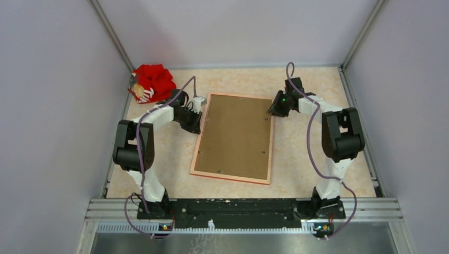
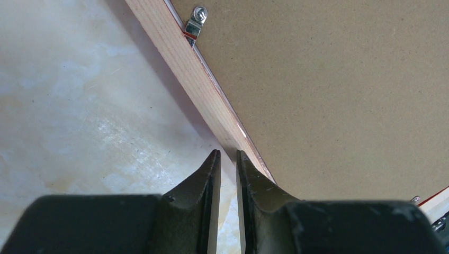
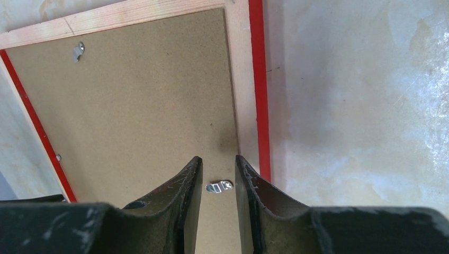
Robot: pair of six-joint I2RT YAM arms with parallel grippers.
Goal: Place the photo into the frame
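From my remote station I saw a beige marbled table (image 1: 296,84) boxed in by pale lilac walls (image 1: 53,106). One frame (image 1: 230,177) lay face down mid-table, wood back up, with one brown backing panel (image 1: 235,135) inside it. One red bundle (image 1: 152,82) sat in the far left corner, just beyond the left arm. The left gripper (image 2: 227,153), jaws a sliver apart and empty, stood at the frame's left rail. The right gripper (image 3: 218,159), jaws parted and holding nothing, hung over one of three metal clips (image 3: 219,186) that its camera showed
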